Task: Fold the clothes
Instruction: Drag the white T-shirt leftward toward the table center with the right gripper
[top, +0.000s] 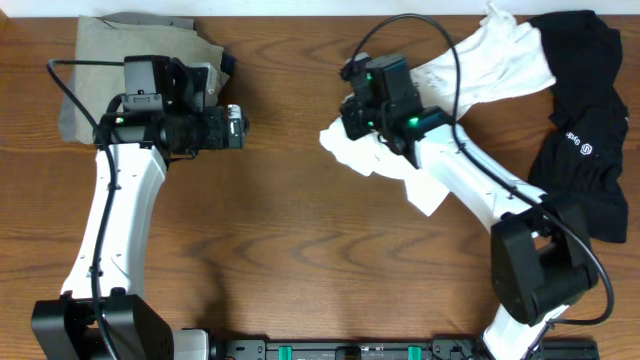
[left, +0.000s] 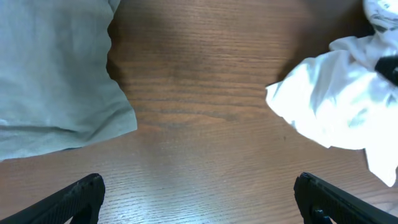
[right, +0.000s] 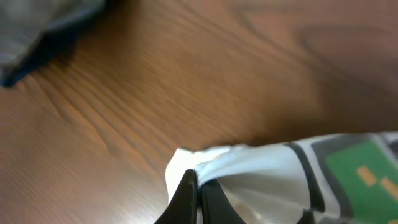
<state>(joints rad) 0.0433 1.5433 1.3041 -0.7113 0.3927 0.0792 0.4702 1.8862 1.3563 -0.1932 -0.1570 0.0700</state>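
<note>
The clothes, a white T-shirt (top: 480, 62), lies crumpled across the right half of the table, from the back right down to the middle. My right gripper (top: 347, 124) is shut on its left edge. In the right wrist view the closed fingertips (right: 198, 186) pinch a white fold (right: 261, 168), and the green square graphic (right: 360, 165) shows beside it. My left gripper (top: 238, 128) hovers over bare wood to the left of the shirt. It is open, with its fingers (left: 81, 196) wide apart and nothing between them. The shirt's edge (left: 336, 106) lies ahead of it.
A khaki-tan folded garment (top: 100, 60) lies at the back left, under the left arm, and shows as khaki cloth (left: 50, 74) in the left wrist view. A black garment (top: 590, 130) lies at the far right edge. Bare wooden tabletop (top: 290, 230) spans the middle and front.
</note>
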